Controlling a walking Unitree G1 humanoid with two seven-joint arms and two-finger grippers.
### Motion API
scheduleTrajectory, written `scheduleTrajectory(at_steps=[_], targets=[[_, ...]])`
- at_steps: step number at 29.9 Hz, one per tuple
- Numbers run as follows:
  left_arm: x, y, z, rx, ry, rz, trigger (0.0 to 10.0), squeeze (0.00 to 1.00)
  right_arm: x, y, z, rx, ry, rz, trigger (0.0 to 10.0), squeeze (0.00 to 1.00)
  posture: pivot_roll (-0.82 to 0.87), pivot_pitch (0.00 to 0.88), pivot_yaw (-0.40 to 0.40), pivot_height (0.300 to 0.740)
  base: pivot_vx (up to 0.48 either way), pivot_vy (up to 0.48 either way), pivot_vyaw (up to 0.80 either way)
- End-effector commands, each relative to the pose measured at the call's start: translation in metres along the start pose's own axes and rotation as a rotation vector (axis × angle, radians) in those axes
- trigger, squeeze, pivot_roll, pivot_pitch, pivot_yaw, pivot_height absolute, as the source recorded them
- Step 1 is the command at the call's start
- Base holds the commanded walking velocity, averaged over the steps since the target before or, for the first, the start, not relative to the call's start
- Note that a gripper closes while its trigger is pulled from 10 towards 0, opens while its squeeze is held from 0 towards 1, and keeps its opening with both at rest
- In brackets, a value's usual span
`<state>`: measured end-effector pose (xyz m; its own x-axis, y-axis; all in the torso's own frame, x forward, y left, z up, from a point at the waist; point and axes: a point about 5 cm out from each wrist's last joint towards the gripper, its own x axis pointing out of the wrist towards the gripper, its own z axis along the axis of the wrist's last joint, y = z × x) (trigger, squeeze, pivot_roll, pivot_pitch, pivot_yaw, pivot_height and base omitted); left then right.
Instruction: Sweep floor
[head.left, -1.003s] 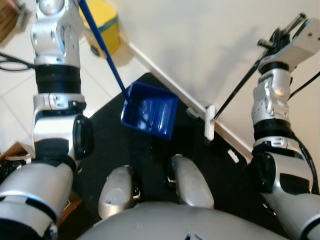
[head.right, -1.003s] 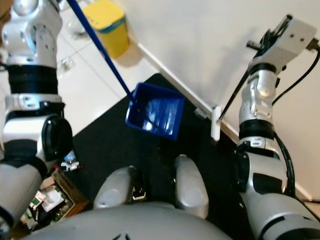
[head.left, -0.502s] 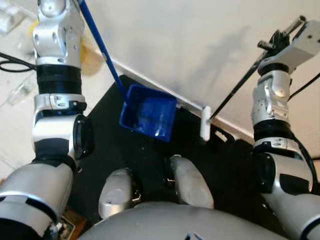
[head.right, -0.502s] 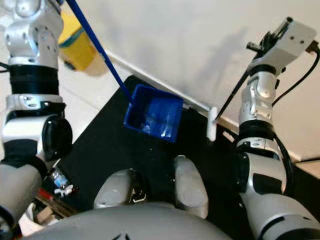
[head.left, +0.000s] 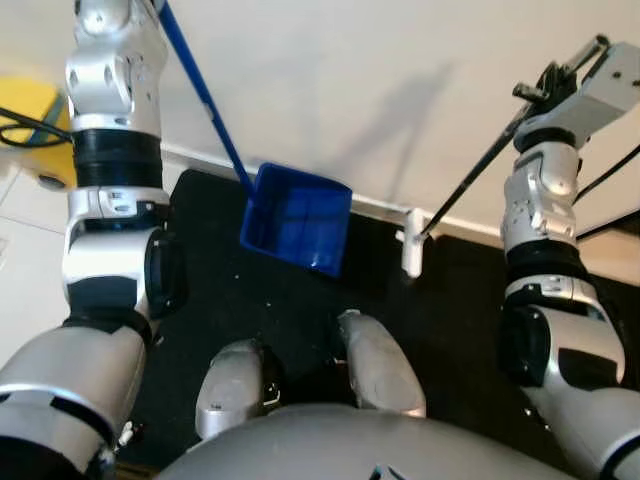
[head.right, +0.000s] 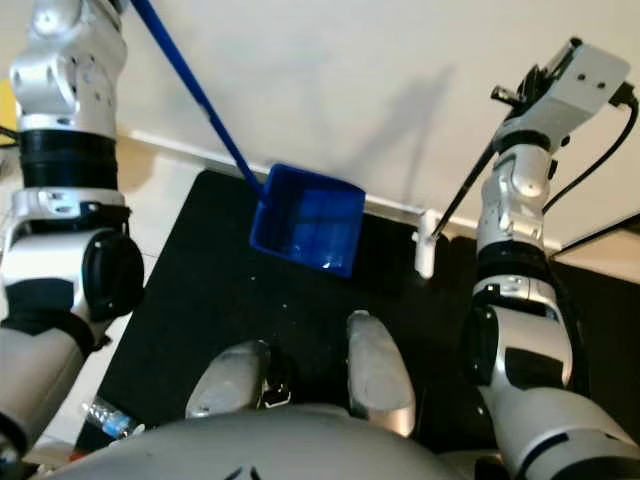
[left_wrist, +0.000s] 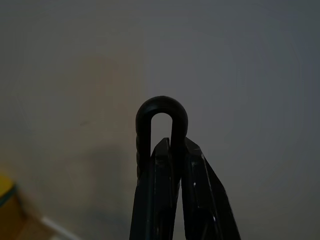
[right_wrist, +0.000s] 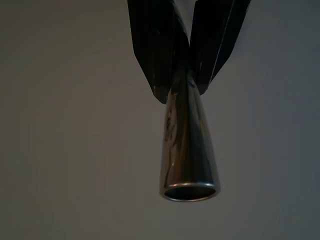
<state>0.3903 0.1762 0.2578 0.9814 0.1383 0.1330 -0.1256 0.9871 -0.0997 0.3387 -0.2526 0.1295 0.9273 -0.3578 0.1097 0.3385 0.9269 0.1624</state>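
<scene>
Black matting (head.left: 250, 300) covers the floor under the robot's two silver feet (head.left: 300, 375), and it runs right up to a white skirting strip (head.right: 395, 207) at the foot of a plain cream wall (head.left: 330, 80), which closes off the way ahead. One blue dustpan (head.left: 296, 218) hangs open-side up just in front of that wall, above the mat, on a long blue handle (head.left: 200, 95) slanting up past the left arm. In the left wrist view the left gripper (left_wrist: 172, 160) is clenched on the handle's dark looped end (left_wrist: 161, 112). One broom is on the other side: its thin dark pole (head.left: 470, 180) slopes down from the raised right arm to a small white head (head.left: 411, 245) hanging near the skirting, just beside the dustpan. The right gripper (right_wrist: 182, 75) is clamped on the pole's shiny metal tip (right_wrist: 187, 150). Off to the left, one yellow bin (head.left: 30, 125) stands on pale tiles, and a plastic bottle (head.right: 105, 417) lies at the mat's near corner.
</scene>
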Motion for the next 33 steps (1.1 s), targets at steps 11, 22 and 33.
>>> scheduleTrajectory(at_steps=[11, 22, 33], targets=[[-0.003, 0.041, -0.037, 0.243, 0.049, 0.142, 10.0, 0.00, -0.013, 0.006, -0.030, -0.100, 0.102, 0.117, 10.0, 0.00, 0.12, 0.000, -0.013, 0.740, 0.000, 0.000, -0.21], [-0.033, 0.053, -0.110, 0.208, 0.143, 0.178, 10.0, 0.00, -0.021, 0.013, -0.036, -0.065, 0.088, 0.181, 10.0, 0.00, 0.11, 0.000, -0.011, 0.740, 0.000, 0.000, 0.00], [-0.053, 0.075, -0.124, 0.122, 0.070, 0.217, 10.0, 0.00, -0.021, 0.016, -0.030, -0.019, 0.036, 0.202, 10.0, 0.00, 0.10, 0.000, -0.035, 0.740, 0.000, 0.000, 0.00]])
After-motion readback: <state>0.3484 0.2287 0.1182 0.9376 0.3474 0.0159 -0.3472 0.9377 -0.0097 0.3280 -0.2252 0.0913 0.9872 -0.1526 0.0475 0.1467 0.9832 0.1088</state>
